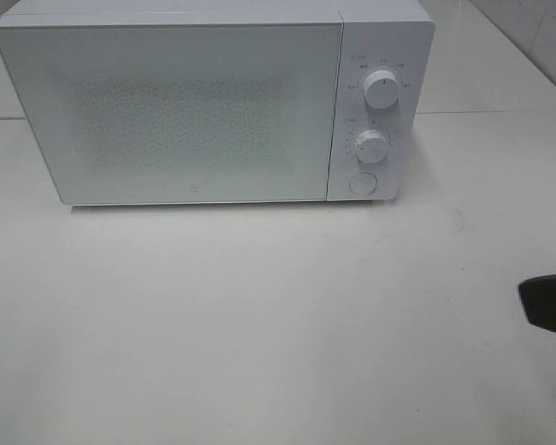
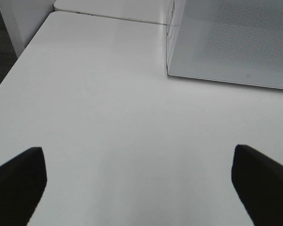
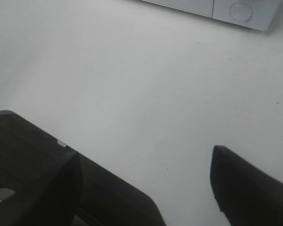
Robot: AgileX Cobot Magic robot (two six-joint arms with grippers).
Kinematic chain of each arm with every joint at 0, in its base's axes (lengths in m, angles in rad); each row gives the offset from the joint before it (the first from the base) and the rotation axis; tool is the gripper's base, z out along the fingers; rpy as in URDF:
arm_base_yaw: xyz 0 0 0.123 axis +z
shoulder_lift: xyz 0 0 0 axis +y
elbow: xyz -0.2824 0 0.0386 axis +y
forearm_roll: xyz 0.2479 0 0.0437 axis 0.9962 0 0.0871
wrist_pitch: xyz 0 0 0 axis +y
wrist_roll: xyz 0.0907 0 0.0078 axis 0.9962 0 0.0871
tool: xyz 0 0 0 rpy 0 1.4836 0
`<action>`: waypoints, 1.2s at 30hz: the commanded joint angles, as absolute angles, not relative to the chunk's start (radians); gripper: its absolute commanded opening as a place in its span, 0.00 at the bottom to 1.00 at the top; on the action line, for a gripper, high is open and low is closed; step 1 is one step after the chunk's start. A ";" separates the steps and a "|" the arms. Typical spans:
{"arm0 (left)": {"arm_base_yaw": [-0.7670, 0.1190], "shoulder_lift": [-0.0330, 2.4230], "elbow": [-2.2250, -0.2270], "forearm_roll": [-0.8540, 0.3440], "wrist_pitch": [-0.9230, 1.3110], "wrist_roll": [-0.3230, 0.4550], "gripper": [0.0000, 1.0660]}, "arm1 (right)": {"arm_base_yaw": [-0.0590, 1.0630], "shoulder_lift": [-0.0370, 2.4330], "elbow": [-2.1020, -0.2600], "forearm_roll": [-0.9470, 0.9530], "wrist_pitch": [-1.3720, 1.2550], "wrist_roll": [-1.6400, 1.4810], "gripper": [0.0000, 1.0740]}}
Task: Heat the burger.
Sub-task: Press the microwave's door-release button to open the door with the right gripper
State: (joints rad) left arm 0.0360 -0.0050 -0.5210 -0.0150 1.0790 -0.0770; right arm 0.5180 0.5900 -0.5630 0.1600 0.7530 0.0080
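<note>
White table (image 1: pixel 259 324) carries a microwave (image 1: pixel 204 111) with its door (image 1: pixel 167 111) closed, and the burger appears in no view; whether it sits behind the frosted door cannot be told. Left tool (image 2: pixel 137 155) and right tool (image 3: pixel 146 157) both hang over bare table with jaws wide and nothing held. Judged next is the nearer right tool drawing back out of view, away from the microwave.
</note>
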 commanded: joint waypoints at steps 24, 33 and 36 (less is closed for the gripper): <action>0.039 -0.020 -0.520 -0.016 1.069 -0.075 0.94 | 0.191 -0.016 -0.499 0.063 0.989 0.041 0.70; 0.039 -0.020 -0.520 -0.016 1.069 -0.075 0.94 | 0.153 -0.031 -0.499 0.068 0.989 0.035 0.70; 0.039 -0.020 -0.520 -0.016 1.069 -0.075 0.94 | 0.153 -0.031 -0.499 0.068 0.989 0.035 0.70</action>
State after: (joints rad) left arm 0.0360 -0.0050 -0.5210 -0.0150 1.0790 -0.0770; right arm 0.1600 -0.0040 -0.5020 0.0660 0.9960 0.0340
